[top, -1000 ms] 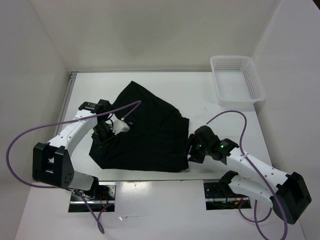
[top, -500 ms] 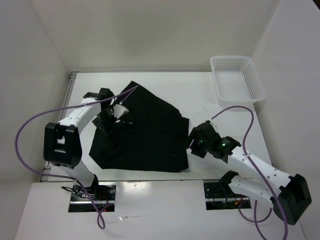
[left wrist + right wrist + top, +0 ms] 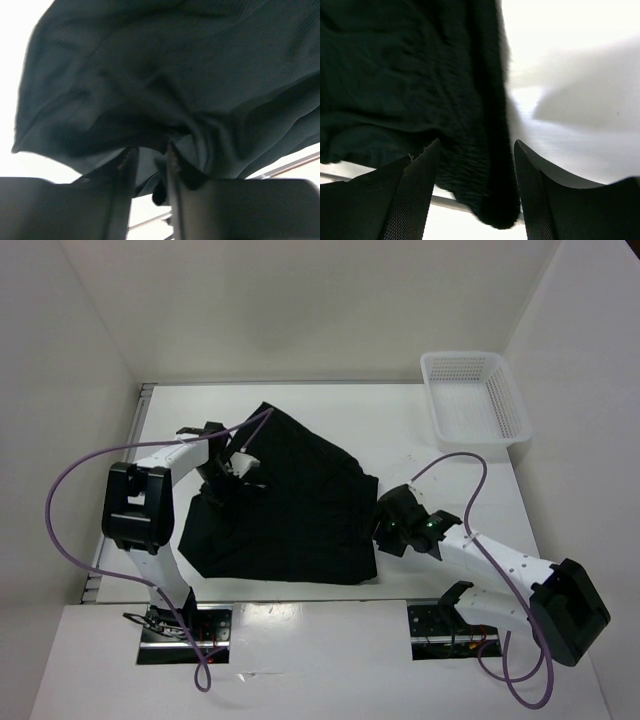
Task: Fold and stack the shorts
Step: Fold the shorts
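We see the shorts [image 3: 290, 515] spread across the middle of the table [image 3: 400, 425]. Our left gripper [image 3: 147, 155] pinches their far-left fabric, and our right gripper [image 3: 476, 160] gapes around their right edge.

Overhead from behind, wrist views close on shorts [image 3: 290, 505]

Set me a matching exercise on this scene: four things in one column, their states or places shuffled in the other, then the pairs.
Things:
1. shorts
2. left gripper
3. right gripper
4. basket

States or places:
A. open, astride a fabric edge
B. white mesh, at the far right
C. black, spread out in the middle
D. shut on bunched fabric

Pairs: 1-C, 2-D, 3-A, 4-B
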